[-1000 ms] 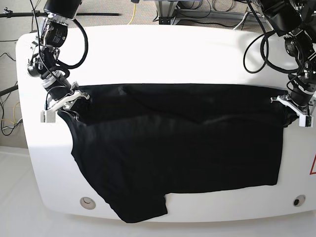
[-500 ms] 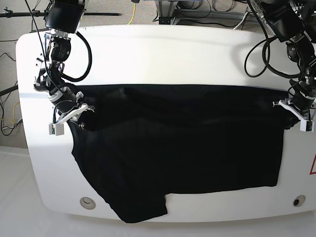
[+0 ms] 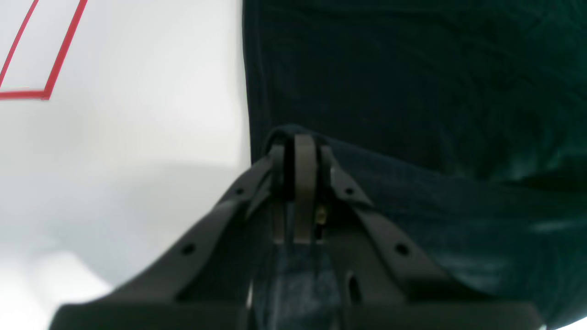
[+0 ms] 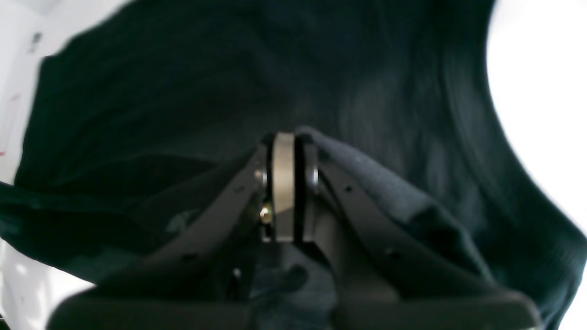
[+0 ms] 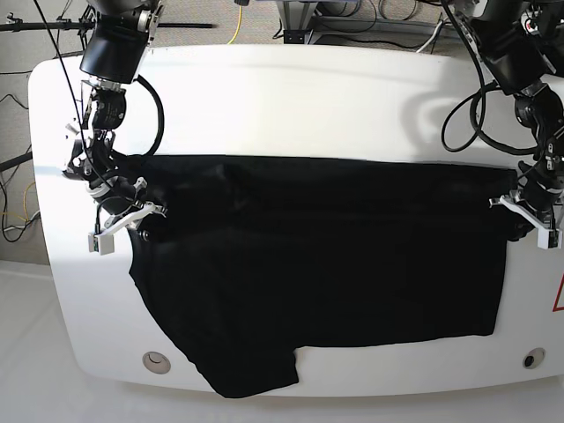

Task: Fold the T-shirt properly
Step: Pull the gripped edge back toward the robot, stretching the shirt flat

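Fabric of the large black cotton-like T-shirt (image 5: 335, 282) spreads across the white table (image 5: 291, 97), and we have its upper layer clamped in both black metal grippers, left (image 3: 296, 188) and right (image 4: 293, 188), at opposite sides. Its lower part extends from them toward the table's near edge, where our fold should go.

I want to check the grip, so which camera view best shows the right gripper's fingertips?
The right wrist view: the right gripper fills its centre, closed on black fabric. The base view shows it small and dark; the left wrist view omits it.
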`<action>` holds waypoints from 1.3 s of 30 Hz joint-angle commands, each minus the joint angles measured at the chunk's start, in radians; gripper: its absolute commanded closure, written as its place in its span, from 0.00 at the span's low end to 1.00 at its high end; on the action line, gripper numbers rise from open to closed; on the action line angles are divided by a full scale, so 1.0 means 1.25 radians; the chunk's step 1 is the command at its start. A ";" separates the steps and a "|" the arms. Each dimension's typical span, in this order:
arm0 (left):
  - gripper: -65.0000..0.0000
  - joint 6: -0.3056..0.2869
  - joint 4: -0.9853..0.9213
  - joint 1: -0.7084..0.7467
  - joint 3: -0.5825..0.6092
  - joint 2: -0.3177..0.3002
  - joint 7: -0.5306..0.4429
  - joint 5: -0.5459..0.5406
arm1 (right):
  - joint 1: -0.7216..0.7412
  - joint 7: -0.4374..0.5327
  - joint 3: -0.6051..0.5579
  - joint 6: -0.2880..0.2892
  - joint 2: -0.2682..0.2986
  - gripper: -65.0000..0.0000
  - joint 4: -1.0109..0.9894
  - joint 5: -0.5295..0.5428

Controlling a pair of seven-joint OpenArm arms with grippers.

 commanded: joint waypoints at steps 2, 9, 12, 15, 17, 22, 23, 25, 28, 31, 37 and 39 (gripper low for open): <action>0.97 0.009 -0.009 -0.029 0.014 -0.012 -0.021 -0.017 | 0.033 0.023 0.006 0.008 -0.001 1.00 0.003 -0.006; 0.95 0.006 -0.020 -0.031 0.021 -0.009 -0.025 -0.020 | 0.046 0.027 0.003 0.008 -0.011 1.00 0.001 -0.017; 0.93 0.003 -0.035 -0.031 0.012 -0.010 -0.039 -0.016 | 0.047 0.031 -0.016 0.004 -0.002 0.98 -0.002 -0.004; 0.87 0.002 -0.037 -0.032 0.013 -0.010 -0.046 -0.015 | 0.052 0.034 -0.030 0.004 -0.001 0.86 -0.003 -0.004; 0.83 0.002 -0.037 -0.034 0.014 -0.011 -0.050 -0.015 | 0.055 0.036 -0.035 0.004 0.000 0.75 -0.003 -0.003; 0.72 0.006 -0.034 -0.035 0.016 -0.024 -0.050 -0.010 | 0.053 0.041 -0.007 0.005 -0.003 0.53 -0.010 -0.005; 0.72 0.007 -0.034 -0.036 0.016 -0.027 -0.050 -0.010 | 0.054 0.040 -0.005 0.006 -0.003 0.53 -0.009 -0.005; 0.74 0.008 -0.034 -0.036 0.018 -0.031 -0.050 -0.011 | 0.053 0.037 0.000 0.007 -0.001 0.55 -0.007 -0.005; 0.76 0.008 -0.034 -0.035 0.021 -0.037 -0.050 -0.013 | 0.051 0.031 0.008 0.008 0.002 0.56 -0.003 -0.003; 0.77 0.005 -0.027 -0.029 0.028 -0.036 -0.045 -0.011 | 0.033 0.027 0.027 0.010 0.013 0.55 0.004 0.007; 0.71 -0.007 0.007 0.000 0.039 -0.032 -0.043 -0.001 | -0.019 0.035 0.049 0.014 0.027 0.48 0.036 0.002; 0.68 -0.015 0.020 0.012 0.041 -0.032 -0.045 0.004 | -0.033 0.044 0.051 0.016 0.026 0.46 0.049 -0.012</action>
